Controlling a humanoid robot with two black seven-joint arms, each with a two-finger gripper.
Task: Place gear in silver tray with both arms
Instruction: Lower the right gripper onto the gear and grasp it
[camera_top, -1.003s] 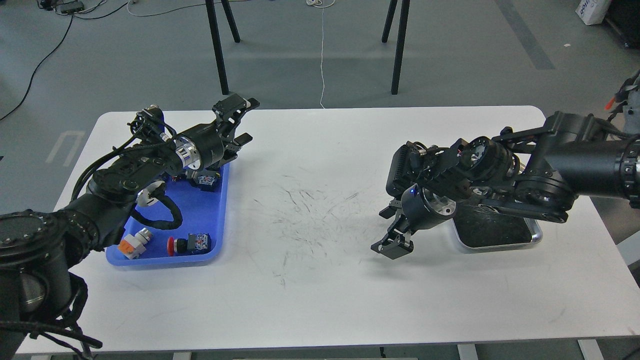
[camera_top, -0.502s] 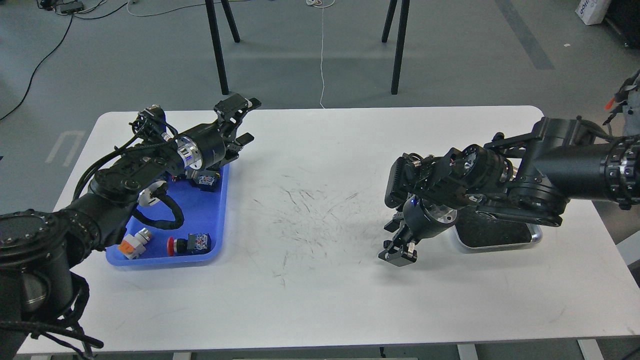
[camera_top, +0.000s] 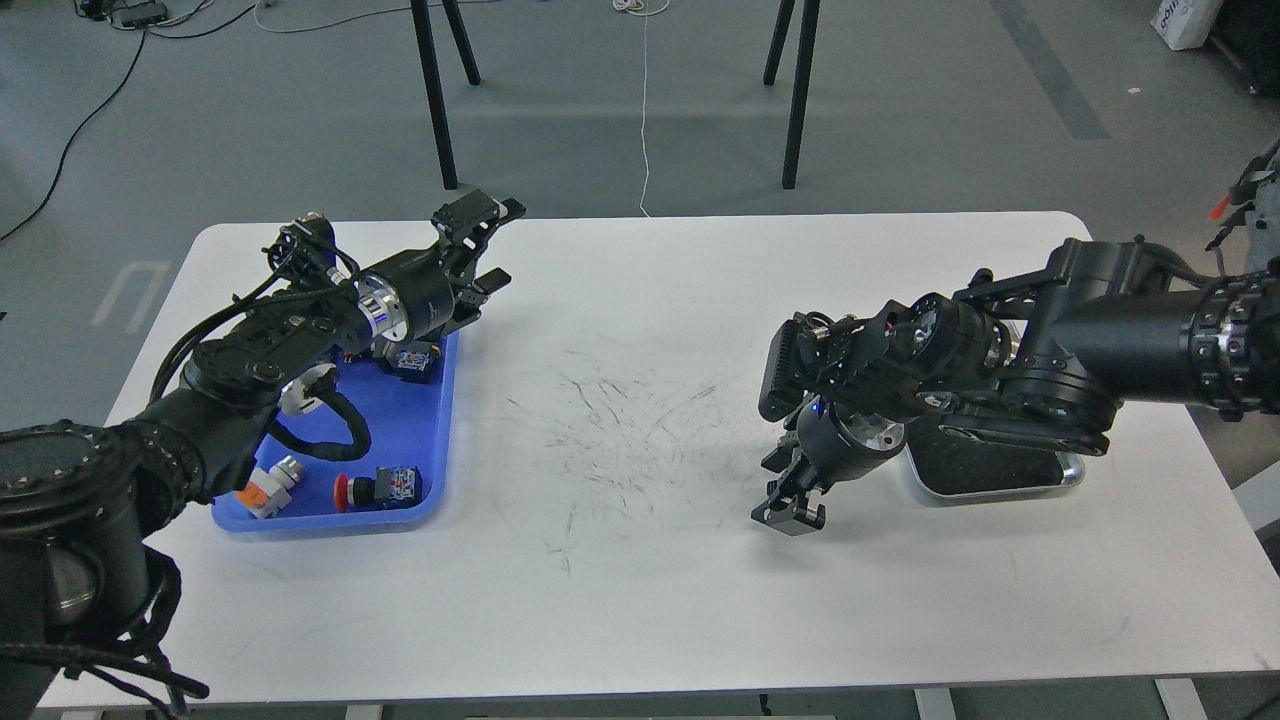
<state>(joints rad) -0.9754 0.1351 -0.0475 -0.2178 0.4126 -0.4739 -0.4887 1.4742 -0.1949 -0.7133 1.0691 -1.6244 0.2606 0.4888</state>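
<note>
Silver tray (camera_top: 1000, 478) lies at table right, partly under the right arm; no gear identifiable — likely rigid, small, best pinched across its rim; left gripper (camera_top: 485, 245) fingers apart, empty; right gripper (camera_top: 792, 510) — finger state indeterminate.

Black jointed arms (camera_top: 250, 360), silver wrist rings, looped black cables.

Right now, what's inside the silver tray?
The visible strip of the silver tray shows only its dark scratched bottom. The right arm covers the rest, so a gear there can't be ruled out.
</note>
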